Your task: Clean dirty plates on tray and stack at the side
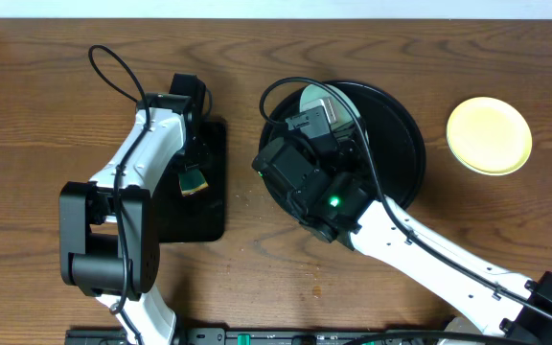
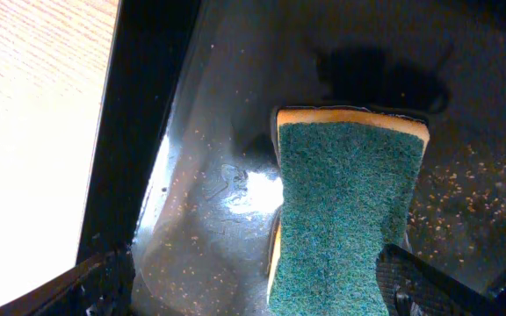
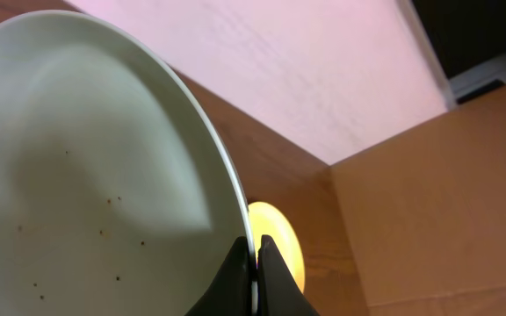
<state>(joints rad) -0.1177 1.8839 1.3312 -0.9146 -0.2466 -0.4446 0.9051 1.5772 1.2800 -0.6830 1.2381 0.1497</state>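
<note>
My right gripper (image 1: 320, 117) (image 3: 255, 256) is shut on the rim of a pale mint-blue plate (image 1: 314, 96) (image 3: 86, 175) and holds it tilted up over the round black tray (image 1: 405, 144). The plate's face has small brown specks. A pale yellow plate (image 1: 489, 135) lies on the table right of the tray; it also shows past the jaws in the right wrist view (image 3: 281, 239). No other plate is in view. My left gripper (image 1: 195, 171) (image 2: 253, 285) is open around a green and yellow sponge (image 1: 195, 180) (image 2: 345, 202), which sits close to the right finger.
The sponge rests on a smaller rectangular black tray (image 1: 209, 216) (image 2: 209, 105), wet and speckled, left of the round tray. The right arm (image 1: 420, 249) crosses the table's front right. A cardboard box (image 3: 437, 193) stands beyond the table edge.
</note>
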